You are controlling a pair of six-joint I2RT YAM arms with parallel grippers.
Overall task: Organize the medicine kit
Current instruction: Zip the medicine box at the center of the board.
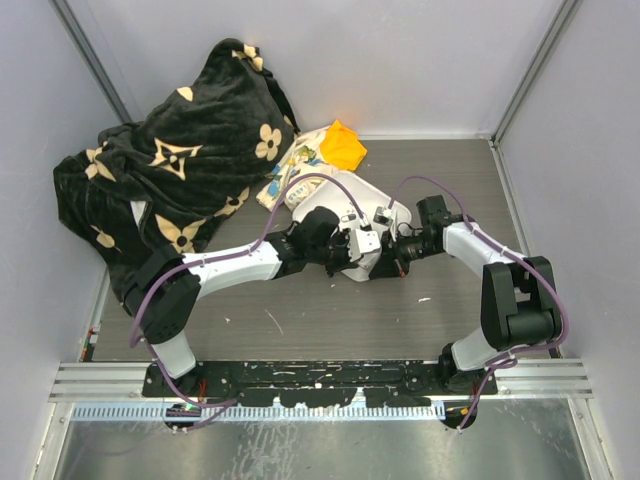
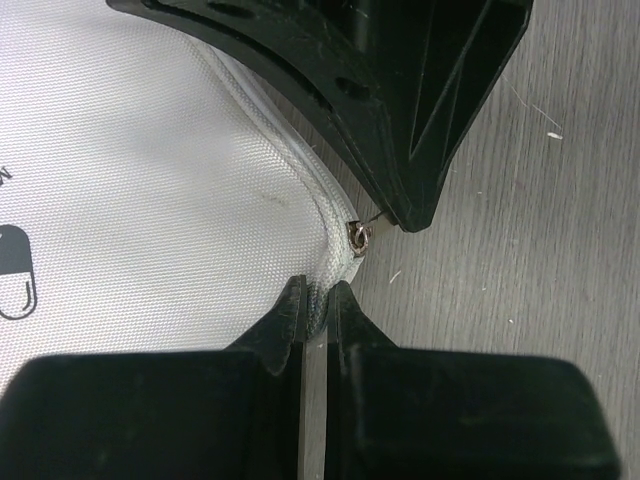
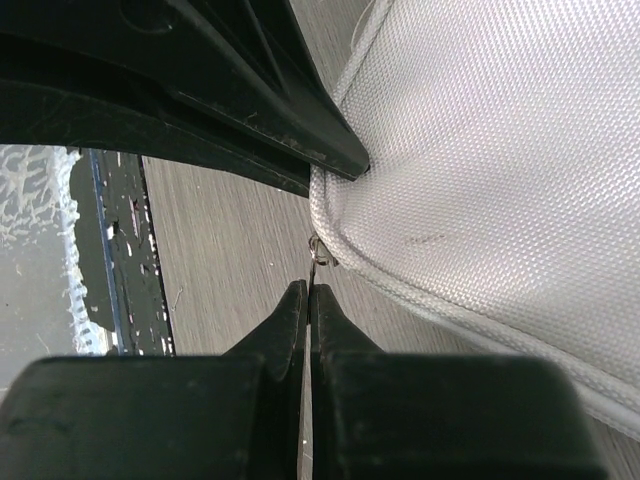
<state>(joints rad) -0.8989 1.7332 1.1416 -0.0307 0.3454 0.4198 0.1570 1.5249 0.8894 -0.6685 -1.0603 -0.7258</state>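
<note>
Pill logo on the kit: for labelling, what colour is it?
Dark grey logo on the white kit; left wrist view.

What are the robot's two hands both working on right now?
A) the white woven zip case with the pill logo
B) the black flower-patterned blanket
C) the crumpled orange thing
A: the left hand pinches the zipped edge of the white woven zip case, and the right hand is shut on its small metal zip pull. The black flower-patterned blanket lies away from both hands.
</note>
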